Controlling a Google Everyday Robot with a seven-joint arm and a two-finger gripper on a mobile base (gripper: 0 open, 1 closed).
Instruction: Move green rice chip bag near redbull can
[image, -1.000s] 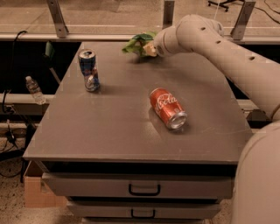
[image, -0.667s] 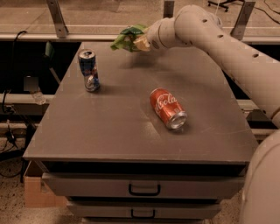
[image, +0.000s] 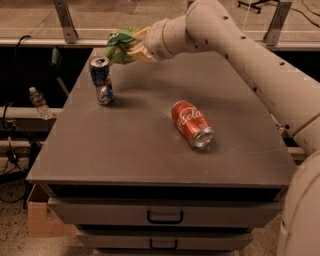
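The green rice chip bag (image: 118, 45) is held in my gripper (image: 131, 48), lifted above the back left part of the grey table (image: 135, 145). The gripper is shut on the crumpled bag. The redbull can (image: 101, 79), slim, blue and silver, stands upright near the table's left side, just below and left of the bag. The bag hangs close to the can's top, a little to its right and apart from it.
A red Coca-Cola can (image: 191, 123) lies on its side near the table's middle. A plastic bottle (image: 38, 101) sits off the table's left side. Drawers (image: 165, 216) run under the table's front edge. A cardboard box (image: 42, 220) stands on the floor at left.
My gripper has carried the green bag leftward along the table's back, from near the middle to just beside the redbull can. Both cans have stayed put.
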